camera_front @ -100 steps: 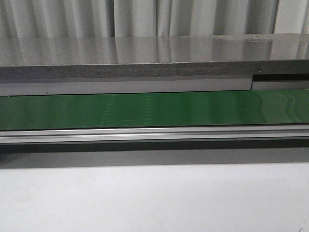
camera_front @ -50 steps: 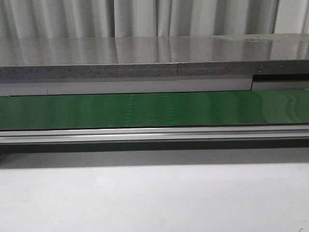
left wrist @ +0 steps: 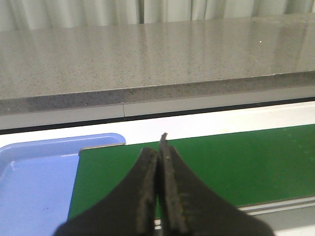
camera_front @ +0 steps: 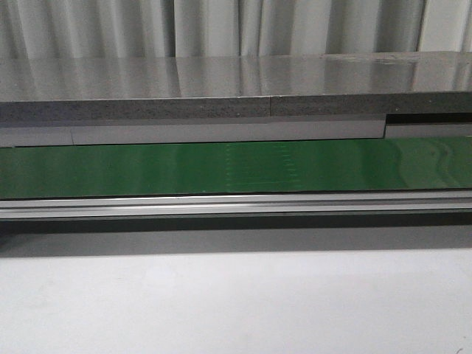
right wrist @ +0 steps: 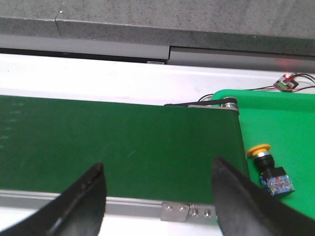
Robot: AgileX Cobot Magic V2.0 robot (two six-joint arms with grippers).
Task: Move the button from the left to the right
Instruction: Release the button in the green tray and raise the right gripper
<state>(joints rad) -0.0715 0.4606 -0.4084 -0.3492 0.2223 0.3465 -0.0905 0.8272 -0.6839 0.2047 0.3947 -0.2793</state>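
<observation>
Facing forward over the table: running the whole width, a green conveyor belt (camera_front: 236, 168), edged along its near side by an aluminium rail (camera_front: 236, 205). Lying in front of that, a white table surface (camera_front: 236, 302). Rising behind the belt, a grey speckled counter (camera_front: 221, 88), backed by pale curtains (camera_front: 221, 26).

Looking from the left wrist: hanging over one end of the belt (left wrist: 236, 162), the left gripper (left wrist: 158, 167), its dark fingers (left wrist: 146, 187) pressing flat against each other along their length, pinching nothing between them. Sitting just beside that belt end, a light blue tray (left wrist: 34, 182). Stretching across beyond, the same grey counter (left wrist: 147, 54).

Looking from the right wrist: hovering above the belt's (right wrist: 118, 142) other end, the right gripper (right wrist: 160, 196), spread wide, its two black fingers (right wrist: 88, 196) standing well apart, touching and gripping nothing. Lying on its side in a bright green tray (right wrist: 275, 118) just past the belt end, the button (right wrist: 269, 169), yellow-orange cap pointing back toward the counter, black body with coloured marks toward the camera. Resting near one finger of the spread claw yet clear of it. Sitting near the tray's far edge, a small circuit board (right wrist: 287, 82) trailing thin wires. Gleaming on the rail below the belt, a metal bracket (right wrist: 181, 211).
</observation>
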